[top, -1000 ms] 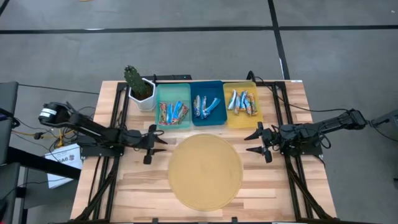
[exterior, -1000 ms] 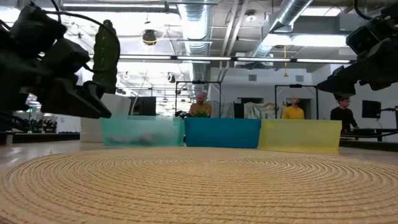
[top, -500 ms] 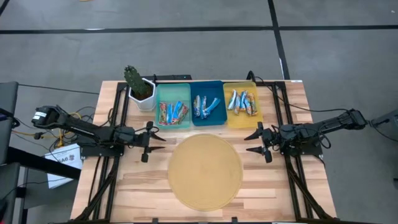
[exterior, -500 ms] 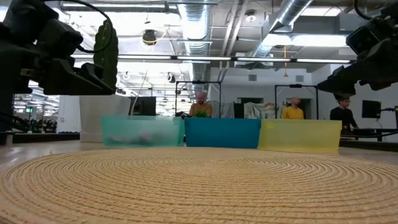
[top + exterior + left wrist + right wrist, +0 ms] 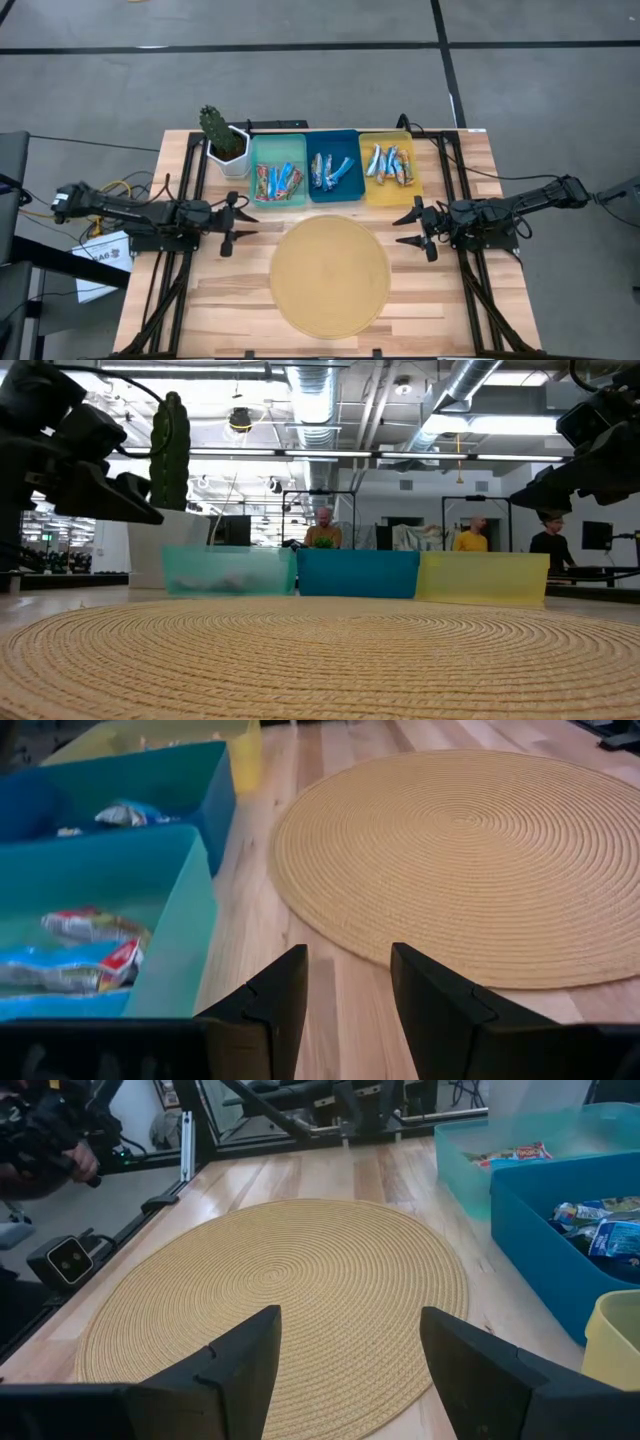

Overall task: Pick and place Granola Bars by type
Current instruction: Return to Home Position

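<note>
Straw mat (image 5: 330,277) bears no bars (image 5: 331,170); all lie in the far bins (image 5: 335,197). Left gripper (image 5: 243,222) and right gripper (image 5: 402,231) are spread, empty.

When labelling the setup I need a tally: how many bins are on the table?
3, in a row: teal bin beside the cactus, blue bin in the middle, yellow bin at the other end. None look hidden.

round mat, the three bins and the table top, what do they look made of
Round mat: woven straw or seagrass, matte; coiled rings show. Teal bin, blue bin, yellow bin: likely smooth moulded plastic, the teal one slightly translucent. Table top: wood planks with visible grain and light sheen, probably sealed.
</note>
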You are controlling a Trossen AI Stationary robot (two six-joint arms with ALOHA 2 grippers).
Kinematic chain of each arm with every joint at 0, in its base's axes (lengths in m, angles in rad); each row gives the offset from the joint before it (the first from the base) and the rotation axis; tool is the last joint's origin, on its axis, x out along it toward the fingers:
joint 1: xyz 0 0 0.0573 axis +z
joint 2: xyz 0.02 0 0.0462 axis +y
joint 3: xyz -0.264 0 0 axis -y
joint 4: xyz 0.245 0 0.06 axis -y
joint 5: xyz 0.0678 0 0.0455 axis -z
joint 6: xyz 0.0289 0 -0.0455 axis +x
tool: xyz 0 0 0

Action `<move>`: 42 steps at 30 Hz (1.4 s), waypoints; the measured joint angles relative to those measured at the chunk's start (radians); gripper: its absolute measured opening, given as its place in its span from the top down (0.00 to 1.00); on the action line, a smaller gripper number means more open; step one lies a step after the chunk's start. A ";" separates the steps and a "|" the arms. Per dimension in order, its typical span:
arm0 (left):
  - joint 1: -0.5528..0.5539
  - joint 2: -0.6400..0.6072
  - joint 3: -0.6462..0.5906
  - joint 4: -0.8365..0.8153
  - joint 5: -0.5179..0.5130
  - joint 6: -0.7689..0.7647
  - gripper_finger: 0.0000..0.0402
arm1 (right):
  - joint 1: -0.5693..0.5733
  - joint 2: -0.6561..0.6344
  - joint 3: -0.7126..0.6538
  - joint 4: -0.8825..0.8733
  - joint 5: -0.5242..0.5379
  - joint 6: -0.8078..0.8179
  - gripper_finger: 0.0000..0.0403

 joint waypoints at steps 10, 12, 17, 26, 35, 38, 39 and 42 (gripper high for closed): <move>0.016 -0.084 -0.001 -0.054 0.078 -0.078 0.65 | 0.000 0.000 0.000 0.000 0.000 0.000 0.42; 0.016 -0.086 -0.001 -0.054 0.105 -0.106 0.65 | 0.000 0.000 0.000 0.000 0.000 0.000 0.42; 0.016 -0.128 -0.002 -0.049 0.127 -0.118 0.65 | 0.000 0.000 0.000 0.000 0.000 0.000 0.42; 0.016 -0.295 -0.002 -0.046 0.128 -0.125 0.65 | 0.000 0.000 0.000 0.000 0.000 0.000 0.42; 0.016 -0.380 -0.002 -0.045 0.128 -0.124 0.65 | 0.000 0.000 0.000 0.000 0.000 0.000 0.42; 0.016 -0.379 -0.002 -0.047 0.128 -0.124 0.65 | 0.000 0.000 0.000 0.000 0.000 0.000 0.42; 0.016 -0.377 -0.002 -0.046 0.128 -0.126 0.65 | 0.000 0.000 0.000 0.000 0.000 0.000 0.42; 0.016 -0.377 -0.002 -0.046 0.128 -0.127 0.65 | 0.000 0.000 0.000 0.000 0.000 0.000 0.42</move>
